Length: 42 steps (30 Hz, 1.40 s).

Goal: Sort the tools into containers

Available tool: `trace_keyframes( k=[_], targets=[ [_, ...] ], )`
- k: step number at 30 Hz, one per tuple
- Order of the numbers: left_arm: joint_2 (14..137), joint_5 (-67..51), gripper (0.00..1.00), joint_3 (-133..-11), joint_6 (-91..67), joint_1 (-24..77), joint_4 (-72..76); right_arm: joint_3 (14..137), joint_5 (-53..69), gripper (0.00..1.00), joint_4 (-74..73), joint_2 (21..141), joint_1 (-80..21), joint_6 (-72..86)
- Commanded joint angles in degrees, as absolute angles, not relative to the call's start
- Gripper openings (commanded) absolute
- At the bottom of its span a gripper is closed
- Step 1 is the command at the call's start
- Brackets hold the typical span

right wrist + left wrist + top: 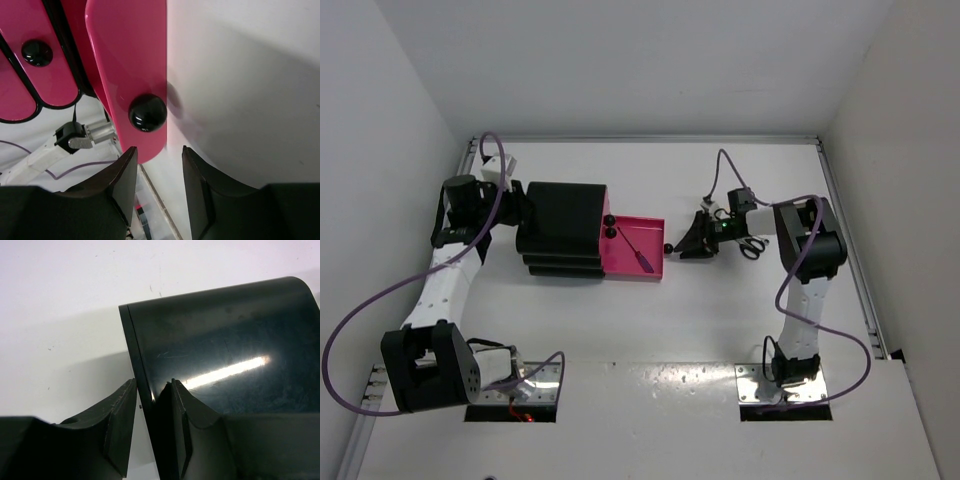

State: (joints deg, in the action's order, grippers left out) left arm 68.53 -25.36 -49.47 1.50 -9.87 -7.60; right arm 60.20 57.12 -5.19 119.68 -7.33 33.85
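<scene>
**Mia:** How far along is the sorting?

**Ben:** It looks early to me. The drawer box (565,228) has 3 pink drawers. 1 of them, the open drawer (625,263), sticks out to the right of the box. 1 slim dark tool (638,250) lies inside it. It looks like a screwdriver.

**Mia:** Are any tools outside?

**Ben:** I see 1. The scissors (752,246) lie on the surface (650,340), well to the right of the box, under the right arm. So I count 2 tools in all. I see no others.

**Mia:** What are the arms doing?

**Ben:** The left gripper (153,382) is at the left side of the box. Its 2 fingers look pressed onto the edge of the black wall, 1 on each side. I think that is to stop the box from sliding. The right gripper (159,150) is just to the right of the open drawer. Its fingers are apart, with nothing between them. The round black knob (147,112) of that drawer sits just past the fingertips and does not touch them.

**Mia:** How many knobs are there?

**Ben:** 3, with 1 on each drawer. 2 drawers are pushed in.

**Mia:** What is left to do?

**Ben:** I think the scissors need a drawer, and the open drawer needs to be shut.
</scene>
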Motion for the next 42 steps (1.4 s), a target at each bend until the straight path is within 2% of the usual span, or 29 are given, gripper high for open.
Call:
trace_keyframes(
  k=[1,14,19,21,32,42],
  targets=[
    [71.0,-23.3,0.39,-47.6,3.8,-11.3,-15.7,59.9,59.4,0.41,3.8,120.8,-8.9,39.3],
    [72.1,-23.8,0.37,-47.1,4.8,-11.9,-15.7,62.0,60.9,0.42,12.1,124.9,-12.1,45.0],
    [72.1,-24.3,0.36,-47.1,4.8,-11.9,-15.7,62.6,60.9,0.31,14.1,124.9,-13.8,45.7],
    [72.6,-24.3,0.36,-47.1,4.8,-11.9,-15.7,63.1,60.9,0.30,14.6,124.9,-15.1,47.2],
    [72.6,-25.5,0.30,-46.6,4.8,-11.9,-15.2,68.6,60.4,0.30,15.1,128.0,-20.4,49.6],
    [73.1,-26.6,0.16,-45.5,4.8,-11.9,-15.2,75.6,60.4,0.30,22.8,134.7,-24.7,57.4]
  ],
)
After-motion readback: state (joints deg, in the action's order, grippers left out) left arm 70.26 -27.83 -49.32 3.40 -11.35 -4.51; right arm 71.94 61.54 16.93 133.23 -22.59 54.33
